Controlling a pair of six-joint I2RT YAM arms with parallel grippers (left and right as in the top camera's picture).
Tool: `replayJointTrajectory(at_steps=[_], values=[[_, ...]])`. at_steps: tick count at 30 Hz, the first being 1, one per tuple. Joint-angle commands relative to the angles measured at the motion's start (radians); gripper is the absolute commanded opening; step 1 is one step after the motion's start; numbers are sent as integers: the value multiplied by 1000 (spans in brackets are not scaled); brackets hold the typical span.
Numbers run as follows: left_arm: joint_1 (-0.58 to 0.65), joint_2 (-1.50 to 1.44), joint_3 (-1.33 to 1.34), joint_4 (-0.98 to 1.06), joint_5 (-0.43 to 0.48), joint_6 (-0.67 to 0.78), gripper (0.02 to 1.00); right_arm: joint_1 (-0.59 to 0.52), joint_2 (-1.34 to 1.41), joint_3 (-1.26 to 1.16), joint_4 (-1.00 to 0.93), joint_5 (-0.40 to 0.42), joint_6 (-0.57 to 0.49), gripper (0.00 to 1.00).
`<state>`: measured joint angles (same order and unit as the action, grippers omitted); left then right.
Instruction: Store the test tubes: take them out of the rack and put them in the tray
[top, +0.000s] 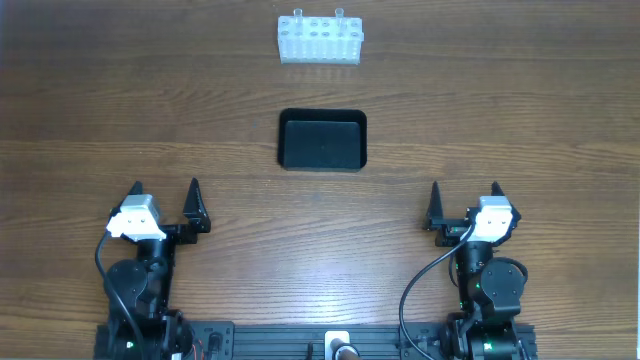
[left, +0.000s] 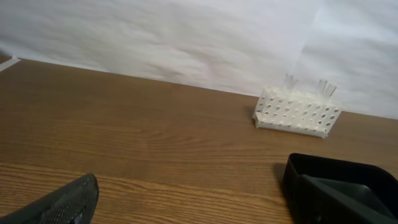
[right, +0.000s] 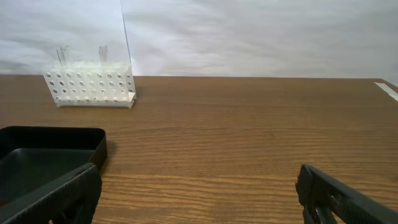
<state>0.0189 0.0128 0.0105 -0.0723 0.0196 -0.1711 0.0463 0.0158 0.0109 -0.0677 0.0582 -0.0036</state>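
Reaching either of the two test tubes (top: 297, 14), upright in the rack (top: 317, 42) at 12 o'clock, likely calls for moving forward past the side of the tray (top: 322, 140) at the centre of the surface (top: 120, 90), then descending straight onto a tube's top. The left end effector (top: 165, 190) at 7 o'clock and the right end effector (top: 465, 192) at 5 o'clock are spread wide, holding nothing; the tray lies between them and the rack.

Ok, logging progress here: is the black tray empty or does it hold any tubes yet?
Empty. The tray shows only its bare black floor from above, and two test tubes stand upright in the rack.
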Motion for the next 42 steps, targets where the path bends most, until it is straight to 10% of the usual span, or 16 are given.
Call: replayJointTrajectory(at_steps=[1,13,42], values=[[-4,-7,-5,-4,10,18,998,-6,-11,-5,-4,-6,-5,993],[-4,103,53,56,6,0,998,-6,-11,-5,-4,-6,-5,991],[-296,1342,1244,-201,6,0,998,-6,-11,-5,-4,-6,-5,993]])
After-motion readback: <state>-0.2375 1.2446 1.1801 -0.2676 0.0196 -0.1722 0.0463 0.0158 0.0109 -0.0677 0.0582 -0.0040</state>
